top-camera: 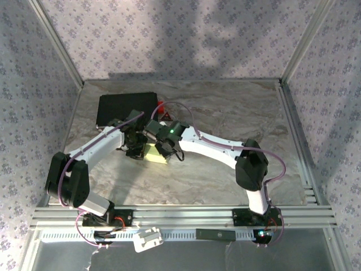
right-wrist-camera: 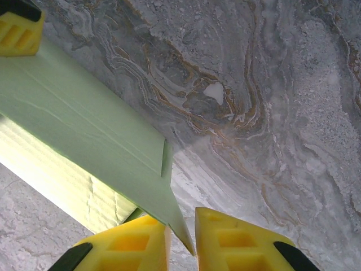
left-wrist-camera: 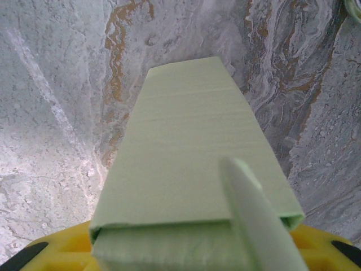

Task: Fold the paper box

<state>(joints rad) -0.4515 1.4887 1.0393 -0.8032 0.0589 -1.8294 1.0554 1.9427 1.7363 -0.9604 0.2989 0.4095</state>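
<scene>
Narrow is how my right fingers [right-wrist-camera: 234, 240] stand: a slim gap shows between the two yellow pads. The pointed flap [right-wrist-camera: 179, 228] of the paper box [left-wrist-camera: 192, 158] pokes into that gap close by the right-hand pad, and the two pads are not closed on it. My left fingers [left-wrist-camera: 316, 241] hold the paper box by its near end, a yellow pad on either side, with a loose flap [left-wrist-camera: 254, 226] sticking up at that end. The box is pale green, folded into a flat sleeve, and reaches away from my left wrist over the grey marbled bench [left-wrist-camera: 51, 113]; I cannot tell whether it rests there or is lifted. From above it sits near the middle of the bench, where both my wrists meet. Beyond them, toward the far left corner, lies a black case [top-camera: 125, 108], with something small and red [top-camera: 161, 106] just beside its right end.
</scene>
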